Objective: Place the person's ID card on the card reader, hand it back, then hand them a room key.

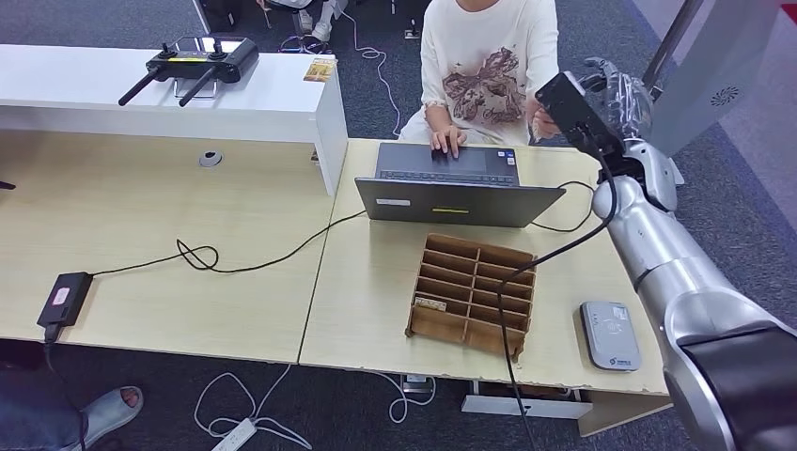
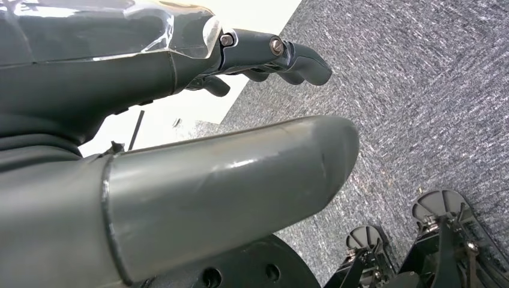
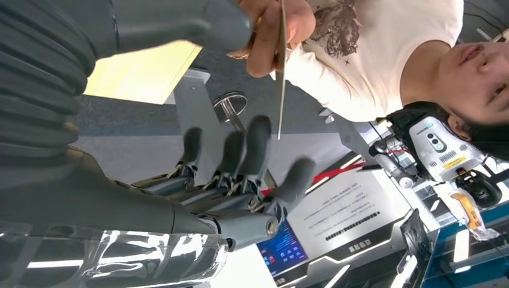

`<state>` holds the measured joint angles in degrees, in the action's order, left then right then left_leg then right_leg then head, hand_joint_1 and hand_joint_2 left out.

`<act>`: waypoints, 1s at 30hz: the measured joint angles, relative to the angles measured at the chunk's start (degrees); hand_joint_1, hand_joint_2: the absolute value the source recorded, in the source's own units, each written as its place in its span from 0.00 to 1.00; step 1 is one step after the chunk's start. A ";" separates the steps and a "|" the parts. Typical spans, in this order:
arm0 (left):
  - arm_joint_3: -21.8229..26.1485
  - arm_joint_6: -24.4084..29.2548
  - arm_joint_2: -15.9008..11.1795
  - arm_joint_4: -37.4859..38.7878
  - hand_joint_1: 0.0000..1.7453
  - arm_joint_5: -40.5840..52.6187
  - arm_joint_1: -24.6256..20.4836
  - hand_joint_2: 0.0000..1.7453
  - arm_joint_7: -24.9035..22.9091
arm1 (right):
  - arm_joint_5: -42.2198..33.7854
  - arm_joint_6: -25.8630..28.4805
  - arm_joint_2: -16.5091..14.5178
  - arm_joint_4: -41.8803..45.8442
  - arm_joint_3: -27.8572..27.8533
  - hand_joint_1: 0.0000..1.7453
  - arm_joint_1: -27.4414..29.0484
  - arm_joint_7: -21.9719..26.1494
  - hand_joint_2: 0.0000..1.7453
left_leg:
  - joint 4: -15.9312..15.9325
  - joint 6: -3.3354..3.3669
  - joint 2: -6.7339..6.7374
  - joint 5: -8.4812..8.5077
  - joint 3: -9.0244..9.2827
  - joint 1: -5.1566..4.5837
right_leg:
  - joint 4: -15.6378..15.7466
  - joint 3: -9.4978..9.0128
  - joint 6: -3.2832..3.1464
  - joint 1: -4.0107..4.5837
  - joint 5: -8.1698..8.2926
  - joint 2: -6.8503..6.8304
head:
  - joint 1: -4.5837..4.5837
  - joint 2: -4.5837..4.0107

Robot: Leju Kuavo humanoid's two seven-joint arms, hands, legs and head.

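The thin ID card (image 3: 281, 72), edge-on, is pinched in the person's fingers (image 3: 273, 33); the right hand (image 3: 240, 174) is spread, empty, beside it.

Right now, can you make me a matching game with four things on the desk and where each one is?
Things:
1. laptop
2. card reader
3. cardboard organizer
4. black power brick

Places:
A. near the desk's front left edge, on a black cable
B. open in front of the person in the white shirt
C. near the front edge, beside the robot's right arm
D. mid-desk, just in front of the laptop

Pairs: 1-B, 2-C, 3-D, 4-A
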<state>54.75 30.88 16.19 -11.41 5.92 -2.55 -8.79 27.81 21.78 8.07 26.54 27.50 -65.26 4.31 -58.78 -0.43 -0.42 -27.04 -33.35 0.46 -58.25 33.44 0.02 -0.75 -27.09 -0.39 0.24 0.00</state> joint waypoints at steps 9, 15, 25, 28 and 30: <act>0.00 -0.22 0.09 0.00 0.00 -0.26 0.02 0.00 0.74 | -5.50 0.24 0.01 2.32 -2.25 0.00 1.46 6.00 1.00 | 0.00 0.00 0.00 0.00 0.00 0.00 | 0.01 0.01 0.00 0.00 0.00 0.00 | 0.01 0.00; 0.00 -0.16 0.24 0.00 0.00 -0.45 0.03 0.00 1.05 | -14.12 -1.08 0.13 7.74 -8.02 0.00 5.56 12.83 1.00 | 0.00 0.00 0.00 0.00 -0.01 0.00 | 0.01 0.01 0.00 0.00 0.00 0.00 | 0.00 0.00; 0.04 -0.59 0.33 0.00 0.00 -1.55 0.09 0.00 2.21 | -29.07 -8.49 4.48 22.02 -16.04 0.00 15.17 15.20 1.00 | -0.03 0.02 -0.26 -0.01 -0.03 0.00 | 0.09 -0.02 0.03 0.00 -0.02 -0.22 | 0.00 0.00; 0.06 -0.87 0.33 0.00 0.00 -1.75 0.12 0.00 2.28 | -37.11 -19.76 8.97 28.57 -18.99 0.00 21.39 15.51 1.00 | -0.03 0.07 -0.35 -0.05 -0.06 0.00 | 0.16 -0.07 0.05 -0.01 -0.04 -0.31 | 0.00 0.00; 0.15 -1.20 0.33 0.00 0.00 -1.84 0.16 0.00 2.39 | -41.90 -27.20 12.16 32.81 -21.36 0.00 26.32 16.26 1.00 | -0.04 0.12 -0.42 -0.08 -0.10 0.00 | 0.18 -0.08 0.07 -0.02 -0.05 -0.38 | 0.00 0.00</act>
<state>54.90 29.68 16.52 -11.41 4.09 -2.39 -6.40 -14.09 -5.42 20.23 59.35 6.14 -38.95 20.56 -58.81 -0.31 -0.84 -27.12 -33.45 0.46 -58.07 33.36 0.09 -0.77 -27.14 -0.77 0.24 0.00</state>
